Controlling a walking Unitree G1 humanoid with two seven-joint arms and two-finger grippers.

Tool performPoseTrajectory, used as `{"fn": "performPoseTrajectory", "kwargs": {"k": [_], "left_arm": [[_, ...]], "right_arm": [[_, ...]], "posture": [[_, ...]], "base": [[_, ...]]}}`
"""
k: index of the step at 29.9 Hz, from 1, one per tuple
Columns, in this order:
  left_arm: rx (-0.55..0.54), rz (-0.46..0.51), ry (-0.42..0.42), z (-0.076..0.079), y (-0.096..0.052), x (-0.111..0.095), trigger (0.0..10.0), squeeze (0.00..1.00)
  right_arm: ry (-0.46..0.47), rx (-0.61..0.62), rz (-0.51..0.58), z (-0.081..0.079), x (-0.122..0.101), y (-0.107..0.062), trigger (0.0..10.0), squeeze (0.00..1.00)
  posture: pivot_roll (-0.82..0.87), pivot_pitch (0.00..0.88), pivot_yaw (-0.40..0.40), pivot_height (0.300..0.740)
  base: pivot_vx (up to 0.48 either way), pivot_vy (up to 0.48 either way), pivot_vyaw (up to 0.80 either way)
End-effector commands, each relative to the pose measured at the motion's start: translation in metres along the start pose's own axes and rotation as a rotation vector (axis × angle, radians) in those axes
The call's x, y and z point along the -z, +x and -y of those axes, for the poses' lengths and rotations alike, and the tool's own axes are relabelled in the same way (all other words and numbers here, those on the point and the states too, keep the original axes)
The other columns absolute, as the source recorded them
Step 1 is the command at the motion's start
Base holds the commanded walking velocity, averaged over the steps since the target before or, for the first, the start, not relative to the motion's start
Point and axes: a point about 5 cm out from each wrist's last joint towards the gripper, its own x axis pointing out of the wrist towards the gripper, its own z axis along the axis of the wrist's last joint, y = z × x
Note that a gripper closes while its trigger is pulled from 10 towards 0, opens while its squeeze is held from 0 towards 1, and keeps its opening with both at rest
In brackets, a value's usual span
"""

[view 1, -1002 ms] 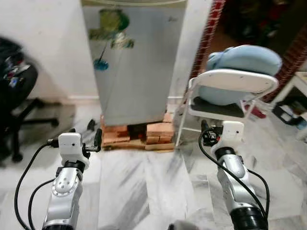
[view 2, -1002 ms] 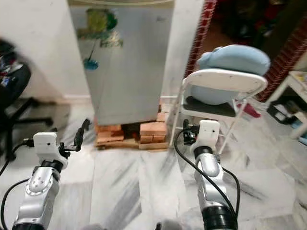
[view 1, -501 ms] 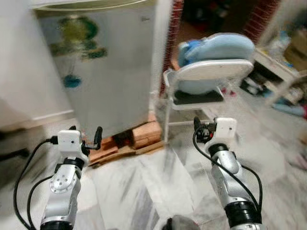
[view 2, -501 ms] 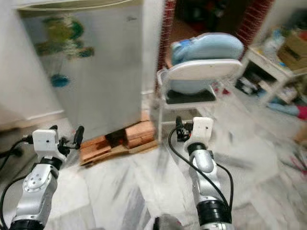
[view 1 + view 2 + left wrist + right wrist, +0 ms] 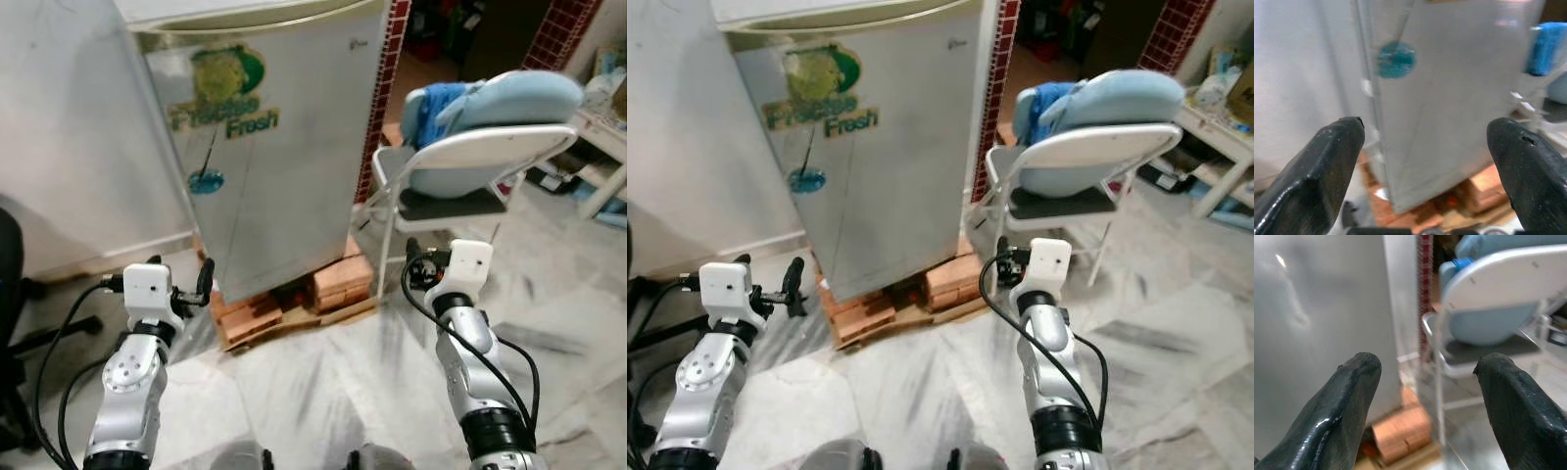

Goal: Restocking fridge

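A silver fridge [image 5: 269, 147], its door closed and marked with a green "Precise Fresh" sticker [image 5: 227, 93], stands at 12 o'clock before the robot, raised on a low stack of bricks and wooden boards [image 5: 294, 299] that juts past its base onto the marble floor [image 5: 343, 392]. A white wall [image 5: 69, 137] runs off from the fridge's side toward 10 o'clock.

At 2 o'clock, just beside the fridge, a white folding chair [image 5: 470, 162] carries a pale blue cushion [image 5: 519, 103] with a darker blue cloth [image 5: 434, 103] tucked behind it; the chair's front leg stands close to the brick stack. A red brick pillar [image 5: 392, 59] rises between fridge and chair. Part of a black office chair [image 5: 15, 323] sits at 9 o'clock, and a white shelf unit [image 5: 602, 147] at 3 o'clock.

Both arms are raised forward over the bare stretch of floor short of the fridge. The left claw [image 5: 1425, 161] is spread wide and holds nothing, its fingers [image 5: 1317, 176] framing the fridge's lower door and left edge. The right claw [image 5: 1425, 396] is likewise spread and empty, its fingers [image 5: 1342, 416] framing the gap between fridge and chair.
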Motion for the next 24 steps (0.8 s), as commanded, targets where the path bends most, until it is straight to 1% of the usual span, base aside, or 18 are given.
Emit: {"fn": "performPoseTrajectory", "kwargs": {"k": [1,3,4,6,7,9,12,15,16,18,20,21,23,24], "left_arm": [[-0.020,-0.005,0.022,-0.007,-0.006,0.002,10.0,0.00],[-0.020,-0.009,0.025,-0.007,-0.009,0.004,10.0,0.00],[-0.021,-0.019,0.028,-0.007,-0.013,0.007,10.0,0.00],[-0.023,-0.023,0.033,-0.008,-0.014,0.008,10.0,0.00],[-0.027,-0.026,0.039,-0.009,-0.016,0.009,10.0,0.00],[-0.042,-0.035,0.041,-0.013,-0.022,0.011,10.0,0.00],[-0.049,-0.039,0.044,-0.014,-0.024,0.012,10.0,0.00],[-0.055,-0.040,0.046,-0.014,-0.025,0.012,10.0,0.00],[-0.058,-0.040,0.046,-0.015,-0.025,0.012,10.0,0.00],[-0.065,-0.042,0.043,-0.015,-0.026,0.013,10.0,0.00],[-0.080,-0.052,0.037,-0.017,-0.028,0.014,10.0,0.00],[-0.081,-0.055,0.038,-0.017,-0.030,0.014,10.0,0.00],[-0.076,-0.057,0.038,-0.016,-0.031,0.015,10.0,0.00],[-0.068,-0.061,0.038,-0.015,-0.031,0.016,10.0,0.00]], "right_arm": [[-0.049,0.032,0.026,0.002,-0.002,-0.001,10.0,0.00],[-0.050,0.025,0.007,0.003,0.000,-0.003,10.0,0.00],[-0.003,-0.043,-0.011,0.003,0.002,-0.008,10.0,0.00],[0.004,-0.045,-0.017,0.004,0.004,-0.009,10.0,0.00],[0.024,-0.041,-0.023,0.005,0.005,-0.011,10.0,0.00],[0.034,-0.008,-0.014,0.013,0.006,-0.016,10.0,0.00],[0.010,-0.004,-0.027,0.016,0.009,-0.018,10.0,0.00],[-0.095,0.009,-0.040,0.019,0.010,-0.018,10.0,0.00],[-0.107,0.006,-0.035,0.018,0.010,-0.018,10.0,0.00],[-0.070,-0.021,-0.035,0.016,0.011,-0.018,10.0,0.00],[-0.105,0.010,-0.020,0.019,0.010,-0.018,10.0,0.00],[-0.097,0.014,-0.030,0.019,0.011,-0.018,10.0,0.00],[-0.042,-0.004,-0.068,0.016,0.014,-0.019,10.0,0.00],[-0.042,-0.030,-0.064,0.014,0.013,-0.020,10.0,0.00]], "posture": [[0.00,0.000,-0.014,0.740],[0.00,0.000,-0.014,0.740],[0.00,0.000,-0.013,0.740],[0.00,0.000,-0.013,0.740],[0.00,0.000,-0.013,0.740],[0.00,0.000,-0.017,0.740],[0.01,0.000,-0.022,0.740],[0.01,0.000,-0.028,0.740],[0.02,0.000,-0.035,0.740],[0.02,0.000,-0.035,0.740],[0.02,0.000,-0.037,0.740],[0.02,0.000,-0.039,0.740],[0.02,0.000,-0.041,0.740],[0.02,0.000,-0.041,0.740]], "base": [[0.000,0.000,0.00],[0.000,0.000,0.00],[0.000,0.000,0.00],[0.000,0.000,0.00],[0.000,0.000,0.00],[0.000,0.000,0.00],[0.000,0.000,0.00],[0.000,0.000,0.00],[0.000,0.000,0.00],[0.000,0.000,0.00],[0.000,0.000,0.00],[0.000,0.000,0.00],[0.000,0.244,0.00],[0.000,0.454,0.00]]}}
